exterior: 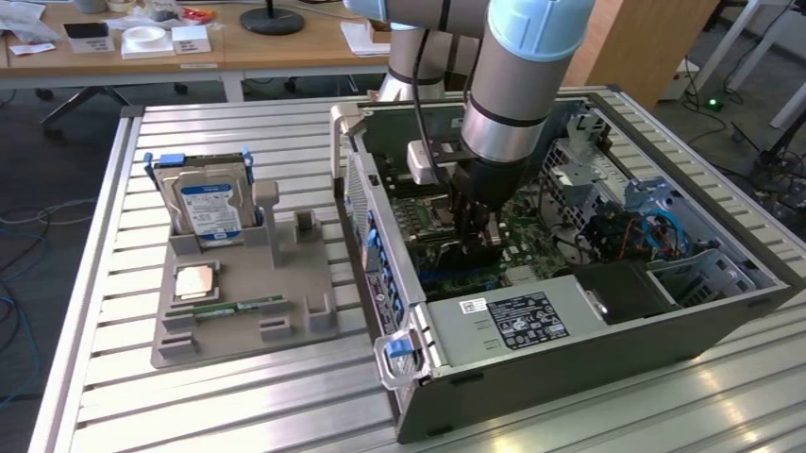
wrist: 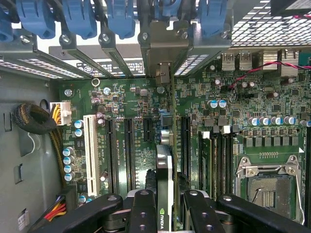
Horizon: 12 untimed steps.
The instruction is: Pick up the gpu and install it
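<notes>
The gpu (wrist: 164,167) is seen edge-on, a thin card with a black cooler and a small green logo near my fingers. Its silver end bracket (wrist: 163,46) reaches up to the case's rear slot openings. My gripper (wrist: 170,206) is shut on the card, one black finger (wrist: 144,211) on each side. The card stands upright over the green motherboard (wrist: 131,102), lined up along the long black expansion slots (wrist: 129,150); whether its edge is in a slot is hidden. In the exterior view my gripper (exterior: 478,241) reaches down inside the open computer case (exterior: 377,245).
Blue slot clips (wrist: 77,17) line the case's rear wall. The bare CPU socket (wrist: 269,187) lies beside the card. On the exterior view's left, a grey fixture (exterior: 240,326) holds a hard drive (exterior: 208,203) and a memory stick (exterior: 240,307). The power supply (exterior: 529,321) fills the case's near corner.
</notes>
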Each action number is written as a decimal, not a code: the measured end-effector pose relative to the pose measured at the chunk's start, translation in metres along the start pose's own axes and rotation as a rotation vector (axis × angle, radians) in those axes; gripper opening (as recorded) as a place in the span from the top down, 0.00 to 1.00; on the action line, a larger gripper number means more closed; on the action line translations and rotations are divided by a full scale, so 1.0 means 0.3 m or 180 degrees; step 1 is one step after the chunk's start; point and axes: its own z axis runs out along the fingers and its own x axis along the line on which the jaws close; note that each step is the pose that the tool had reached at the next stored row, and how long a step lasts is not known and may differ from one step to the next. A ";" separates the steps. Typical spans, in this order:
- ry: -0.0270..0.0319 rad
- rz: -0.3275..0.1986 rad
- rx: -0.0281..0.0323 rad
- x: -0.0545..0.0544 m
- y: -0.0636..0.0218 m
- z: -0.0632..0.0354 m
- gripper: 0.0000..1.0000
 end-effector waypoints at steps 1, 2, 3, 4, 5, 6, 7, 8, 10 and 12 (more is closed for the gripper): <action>0.0000 0.0000 0.0000 0.000 0.000 0.000 0.73; 0.0000 0.0000 0.0000 0.000 0.000 0.000 0.73; 0.0000 0.0000 0.0000 0.000 0.000 0.000 0.73; 0.0000 0.0000 0.0000 0.000 0.000 0.000 0.73; 0.0000 0.0000 0.0000 0.000 0.000 0.000 0.73; 0.0000 0.0000 0.0000 0.000 0.000 0.000 0.73; 0.0000 0.0000 0.0000 0.000 0.000 0.000 0.73; 0.0000 0.0000 0.0000 0.000 0.000 0.000 0.73; 0.0000 0.0000 0.0000 0.000 0.000 0.000 0.73; 0.0000 0.0000 0.0000 0.000 0.000 0.000 0.73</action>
